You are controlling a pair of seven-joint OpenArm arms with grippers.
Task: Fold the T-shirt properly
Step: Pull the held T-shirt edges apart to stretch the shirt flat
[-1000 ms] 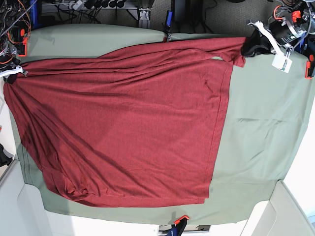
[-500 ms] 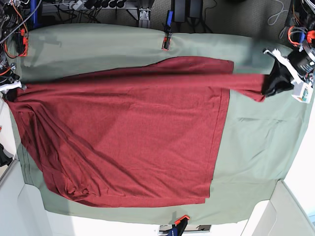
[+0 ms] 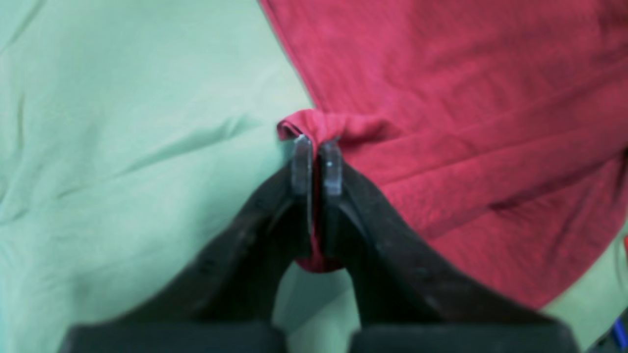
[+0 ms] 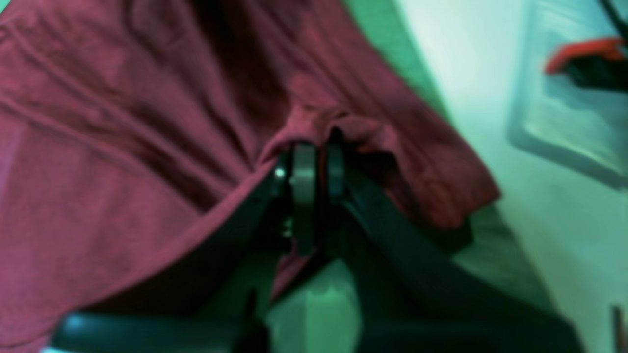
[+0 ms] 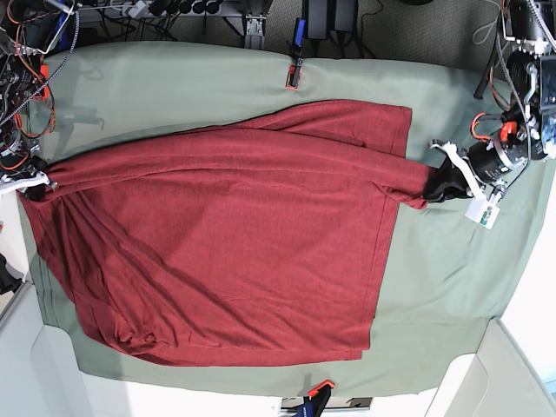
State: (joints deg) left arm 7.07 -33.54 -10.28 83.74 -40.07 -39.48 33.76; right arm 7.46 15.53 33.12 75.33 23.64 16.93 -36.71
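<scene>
**Both grippers pinching the shirt's top fold**

I'm looking down my left gripper [image 3: 316, 164] now: the two pads are pressed nearly together with a bunched bit of the T-shirt [image 3: 466, 122] caught between them, a little red roll poking out just past the tips and another bit of it showing in the gap lower down between the fingers. The rest of the maroon fabric spreads off to the right of the jaws; to their left I see only the sage-green cloth [image 3: 122, 147], lightly creased.

Over on my right gripper [image 4: 314, 169], same story: pads close together, hem of the shirt gathered at the tips, fabric draping away to the left and hanging just beyond on the right. The picture is blurry, so I can't make out which edge it has.

From the base view, the shirt lies stretched between the two grippers across the green cloth, its upper edge pulled into a long fold, the lower body flat.
</scene>
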